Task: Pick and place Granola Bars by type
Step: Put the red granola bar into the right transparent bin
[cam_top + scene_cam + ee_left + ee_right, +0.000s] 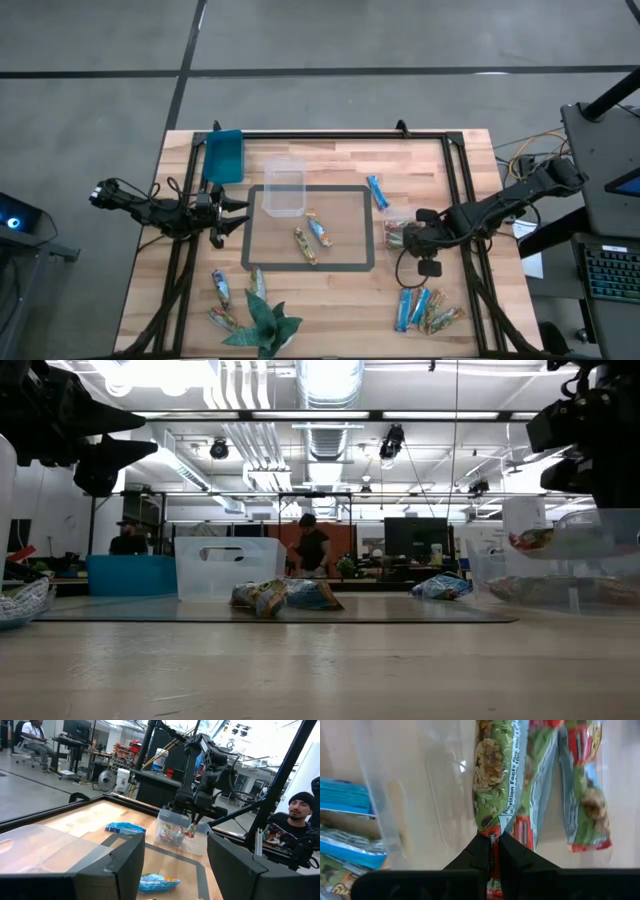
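Pinching a green granola bar, right end effector hangs over clear tub.

Clear tub stands at the mat's far-left corner. Two granola bars lie on the mat. Blue tray lies beyond the mat's left side.

A green paper plant figure sits at the table's six o'clock edge; a blue tub lies toward eleven o'clock, beside a clear tub.
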You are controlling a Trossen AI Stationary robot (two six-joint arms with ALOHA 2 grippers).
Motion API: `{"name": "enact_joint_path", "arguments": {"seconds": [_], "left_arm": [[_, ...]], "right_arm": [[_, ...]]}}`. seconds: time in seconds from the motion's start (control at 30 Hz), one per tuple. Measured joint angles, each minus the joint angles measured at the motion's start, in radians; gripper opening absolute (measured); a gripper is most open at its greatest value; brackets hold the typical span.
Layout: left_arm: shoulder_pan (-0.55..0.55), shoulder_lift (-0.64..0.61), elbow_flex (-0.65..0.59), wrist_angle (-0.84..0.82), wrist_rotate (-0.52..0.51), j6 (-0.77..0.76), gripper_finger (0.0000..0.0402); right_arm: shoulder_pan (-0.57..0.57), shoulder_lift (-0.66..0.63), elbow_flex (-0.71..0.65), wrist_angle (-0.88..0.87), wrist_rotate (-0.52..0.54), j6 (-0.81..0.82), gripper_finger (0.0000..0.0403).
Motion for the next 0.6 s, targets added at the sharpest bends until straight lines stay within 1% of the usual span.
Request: {"name": "enact_joint_path", "arguments": {"seconds": [0.27,0.6], "left_arm": [[0.0,0.0,0.0,0.0,0.0,0.0,0.0197],[0.0,0.0,0.0,0.0,0.0,0.0,0.0197]], "right_arm": [[0.051,0.003,-0.066,0.067,-0.023,0.065,0.0011],[0.054,0.003,-0.119,0.168,-0.023,0.073,0.0011]]}}
